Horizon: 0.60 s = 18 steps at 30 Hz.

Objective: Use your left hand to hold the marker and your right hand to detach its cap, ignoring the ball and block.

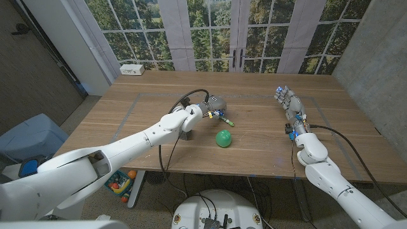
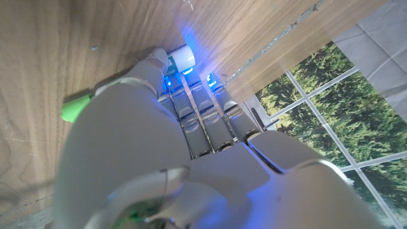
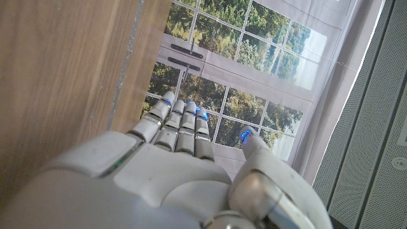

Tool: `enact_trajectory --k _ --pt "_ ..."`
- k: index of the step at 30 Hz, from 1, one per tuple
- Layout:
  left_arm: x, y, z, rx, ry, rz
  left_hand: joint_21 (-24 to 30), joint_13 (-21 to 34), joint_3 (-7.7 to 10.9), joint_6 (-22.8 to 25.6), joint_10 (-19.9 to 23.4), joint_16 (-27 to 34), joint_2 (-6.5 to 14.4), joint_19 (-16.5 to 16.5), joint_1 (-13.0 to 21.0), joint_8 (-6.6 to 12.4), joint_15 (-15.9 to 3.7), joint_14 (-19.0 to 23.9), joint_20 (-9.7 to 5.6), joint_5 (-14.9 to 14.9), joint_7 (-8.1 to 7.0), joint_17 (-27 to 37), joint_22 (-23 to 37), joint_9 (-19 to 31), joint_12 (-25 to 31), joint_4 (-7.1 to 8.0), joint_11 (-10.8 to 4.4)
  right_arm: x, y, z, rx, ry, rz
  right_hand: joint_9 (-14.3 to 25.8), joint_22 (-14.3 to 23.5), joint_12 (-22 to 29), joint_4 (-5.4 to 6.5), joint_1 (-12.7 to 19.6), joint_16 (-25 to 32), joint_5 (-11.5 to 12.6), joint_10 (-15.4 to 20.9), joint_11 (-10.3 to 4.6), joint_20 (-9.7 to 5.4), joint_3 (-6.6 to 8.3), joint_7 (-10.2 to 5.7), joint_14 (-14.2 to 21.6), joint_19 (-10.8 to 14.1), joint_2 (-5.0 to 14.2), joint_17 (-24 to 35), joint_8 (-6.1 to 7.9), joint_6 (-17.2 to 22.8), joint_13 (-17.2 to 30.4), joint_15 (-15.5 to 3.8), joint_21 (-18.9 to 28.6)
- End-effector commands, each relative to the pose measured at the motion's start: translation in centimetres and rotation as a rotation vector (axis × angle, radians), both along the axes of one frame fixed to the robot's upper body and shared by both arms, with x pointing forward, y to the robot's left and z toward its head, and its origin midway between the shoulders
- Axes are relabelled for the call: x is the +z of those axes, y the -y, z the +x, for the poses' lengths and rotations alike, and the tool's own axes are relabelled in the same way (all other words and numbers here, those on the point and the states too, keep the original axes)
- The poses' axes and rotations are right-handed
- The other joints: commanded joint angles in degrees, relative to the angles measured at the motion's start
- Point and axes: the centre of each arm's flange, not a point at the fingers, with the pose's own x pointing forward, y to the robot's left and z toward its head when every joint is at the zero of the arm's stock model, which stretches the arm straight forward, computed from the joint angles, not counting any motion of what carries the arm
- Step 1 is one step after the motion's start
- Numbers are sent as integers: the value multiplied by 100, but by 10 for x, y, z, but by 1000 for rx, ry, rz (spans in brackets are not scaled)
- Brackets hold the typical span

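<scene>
Nearest you on the wooden surface (image 1: 267, 149), the green ball (image 1: 223, 138) sits alone. Just beyond it your left hand (image 1: 213, 108) is down over the marker (image 1: 224, 118), whose green tip pokes out toward the ball (whether the fingers actually grip it, I cannot tell). Your right hand (image 1: 289, 105) lies well apart, fingers partly bent and close together, holding nothing. A white box (image 1: 132, 69) sits at the far edge.
</scene>
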Motion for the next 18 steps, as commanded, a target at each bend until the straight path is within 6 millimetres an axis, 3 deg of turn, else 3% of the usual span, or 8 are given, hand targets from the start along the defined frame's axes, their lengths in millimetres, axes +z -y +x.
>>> enact_trajectory --k 1,5,6,10,18 --pt "22 -5 -7 -33 73 -163 69 1071 -6 961 1463 67 -76 50 17 216 -712 117 -484 183 24 95 10 852 846 50 -539 5 -4 -12 -44 4 -29 7 35 48 -218 233 13 41 65 -10 57 78 -26 132 120 -48 -46 46 65 0 15 46" --pt "29 -5 -10 -33 89 -178 88 1161 -10 948 1480 84 -92 65 27 253 -712 147 -483 314 -1 139 13 910 878 55 -540 5 -6 -15 -64 1 -34 4 44 46 -433 406 13 72 86 -39 163 133 -24 203 164 -116 -97 52 89 -9 24 51" --pt "31 -6 -10 -31 90 -182 94 1188 -12 948 1487 86 -96 71 29 265 -712 150 -485 352 -1 150 14 927 888 57 -540 5 -6 -16 -71 0 -36 3 50 50 -574 526 12 100 116 -23 253 171 -1 226 212 -148 -119 56 104 -14 61 63" --pt "40 -6 -11 -28 105 -205 117 1312 -20 925 1511 95 -113 84 33 315 -712 159 -485 520 -6 204 18 1005 930 69 -535 7 -8 -20 -108 -1 -47 3 68 56 -769 708 76 155 148 -61 379 216 -34 377 288 -180 -126 61 123 -12 28 88" --pt "58 -7 -12 -33 100 -274 162 1526 -37 871 1511 142 -122 116 29 397 -714 225 -488 784 -46 313 23 1136 982 89 -527 7 -10 -26 -166 -16 -89 14 109 93 -932 995 293 233 235 -138 392 236 -94 783 568 -253 -60 93 207 34 -92 201"
